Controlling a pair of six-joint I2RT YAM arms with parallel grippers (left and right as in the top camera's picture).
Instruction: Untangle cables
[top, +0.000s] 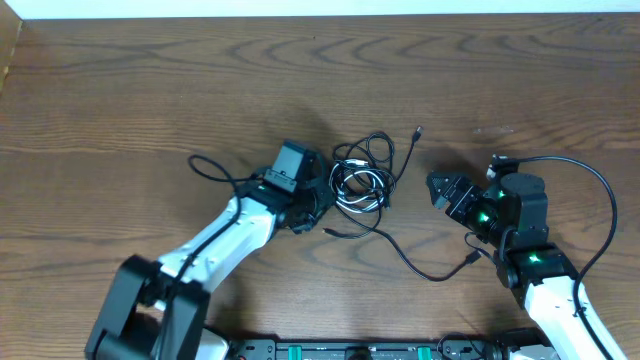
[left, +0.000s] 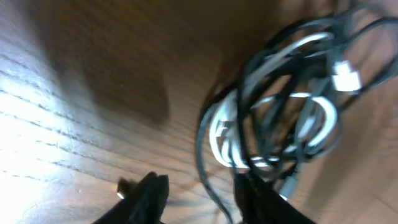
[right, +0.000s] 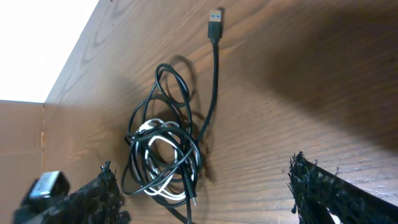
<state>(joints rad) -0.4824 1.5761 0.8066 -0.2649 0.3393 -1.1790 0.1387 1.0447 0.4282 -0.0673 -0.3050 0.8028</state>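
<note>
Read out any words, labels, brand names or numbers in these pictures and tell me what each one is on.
No text can be read in any view.
Tangled bundle of thin black and white cables: no print visible.
Black cable's metal-tipped USB plug: no legible marking.
Small white plug end: blurred, unreadable.
Brown wooden table: only grain.

Brown wood-grain table (top: 120, 90), a white strip (top: 300, 8) along its far edge
</note>
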